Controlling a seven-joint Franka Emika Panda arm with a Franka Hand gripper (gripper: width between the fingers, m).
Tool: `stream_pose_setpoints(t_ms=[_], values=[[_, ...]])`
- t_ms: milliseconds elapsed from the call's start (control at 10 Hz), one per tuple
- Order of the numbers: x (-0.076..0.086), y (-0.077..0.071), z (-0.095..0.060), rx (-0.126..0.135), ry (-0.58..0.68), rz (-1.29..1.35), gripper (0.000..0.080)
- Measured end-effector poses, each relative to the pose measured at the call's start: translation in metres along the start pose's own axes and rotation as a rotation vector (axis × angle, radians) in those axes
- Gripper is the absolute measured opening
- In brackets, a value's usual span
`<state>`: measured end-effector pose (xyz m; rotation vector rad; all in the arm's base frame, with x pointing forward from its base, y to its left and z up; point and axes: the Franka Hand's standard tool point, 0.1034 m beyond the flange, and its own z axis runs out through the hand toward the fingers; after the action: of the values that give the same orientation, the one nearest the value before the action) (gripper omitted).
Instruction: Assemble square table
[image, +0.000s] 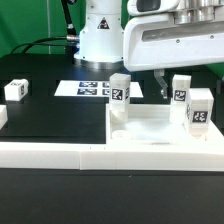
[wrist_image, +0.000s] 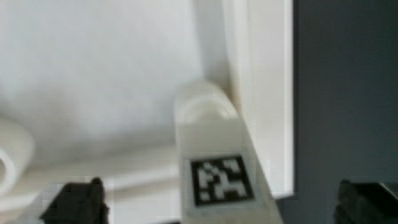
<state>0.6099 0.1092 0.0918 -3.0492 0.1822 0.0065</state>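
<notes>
We find the hand (wrist_image: 222, 204) open: its two dark fingertips (wrist_image: 80, 203) stand wide apart. The tagged leg (wrist_image: 215, 140) stands between them on the square slab (wrist_image: 98, 80), near the slab's edge, with a gap on each side. The leg's label (wrist_image: 219, 180) is a black-and-white square code, and we can read no letters on it.

In the exterior view the slab lies on the table (image: 50, 125) at 3 o'clock, behind the white rail (image: 60, 157). The second leg (image: 120, 90) stands at the slab's 10 o'clock corner. The third leg (image: 200, 108) stands at its 3 o'clock edge. The fourth leg (image: 15, 90) lies well apart, at the view's 9 o'clock. The marker board (image: 93, 88) lies flat at 12 o'clock, its printed tags too small to decode.
</notes>
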Motion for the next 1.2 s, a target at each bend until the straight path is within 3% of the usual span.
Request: stream_pose_setpoints(t_ms=[100, 200, 300, 600, 900, 1200], values=[[0.000, 0.005, 0.000, -0.059, -0.111, -0.018, 0.0649], [0.010, 0.009, -0.002, -0.099, -0.187, -0.022, 0.0649], [0.030, 0.010, -0.004, -0.099, -0.156, -0.015, 0.0649], [0.021, -0.003, 0.008, -0.088, -0.151, 0.016, 0.0649], [0.023, -0.021, 0.019, -0.032, -0.090, 0.045, 0.0649], [0.022, -0.020, 0.020, -0.030, -0.075, 0.045, 0.0649]])
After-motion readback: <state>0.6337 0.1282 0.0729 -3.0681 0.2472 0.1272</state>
